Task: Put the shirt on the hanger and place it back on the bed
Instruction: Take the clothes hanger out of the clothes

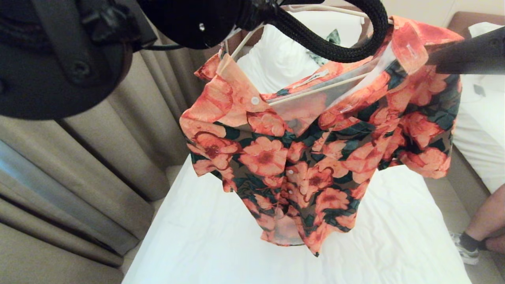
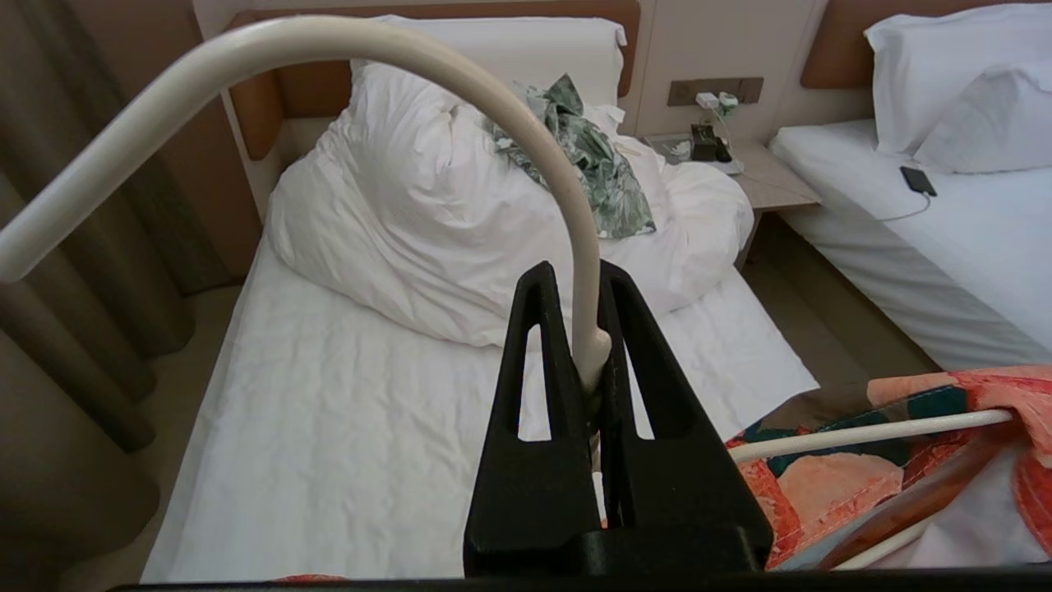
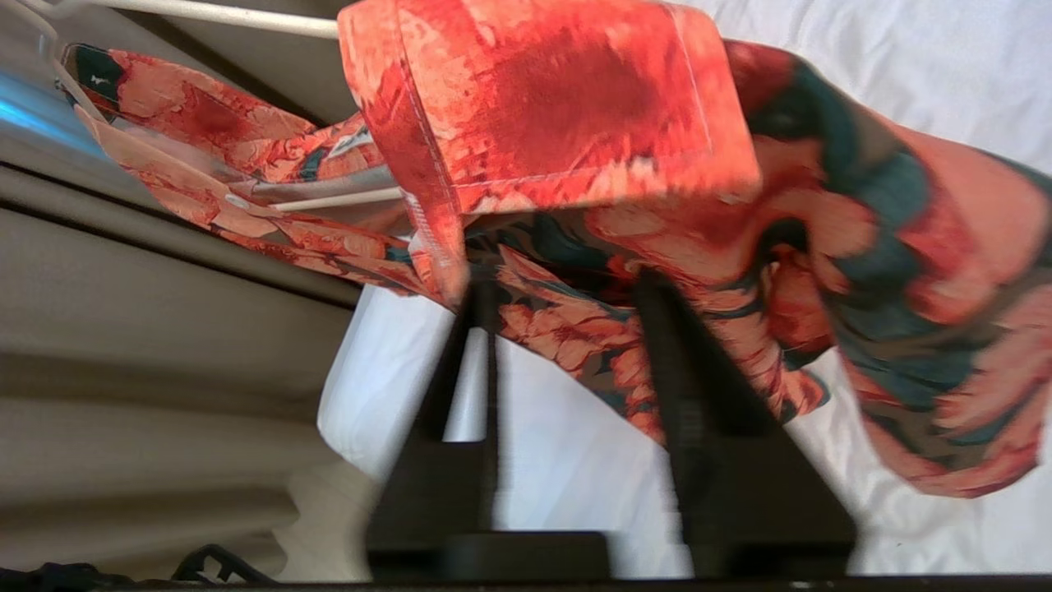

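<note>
Floral orange-and-green button-up shirt (image 1: pixel 315 157) hangs on thin cream wire hanger (image 2: pixel 460 99) above white-sheeted bed (image 1: pixel 205 244). Left gripper (image 2: pixel 592 370) jaws clamp hanger's neck. Right gripper (image 3: pixel 567 329) jaws parted beside shirt's shoulder.

From my right wrist camera I see the right gripper's (image 3: pixel 567 329) two black fingers (image 3: pixel 699 395) standing apart, their tips against the orange-pink flowered shirt with dark green leaves (image 3: pixel 575 131). Motion blur leaves me unsure whether they touch the cloth. A thin cream-white wire hanger (image 3: pixel 222 12) runs inside the shirt. Below lies the white-sheeted bed (image 3: pixel 575 477), with beige curtains (image 3: pixel 148 345) beside it.
</note>
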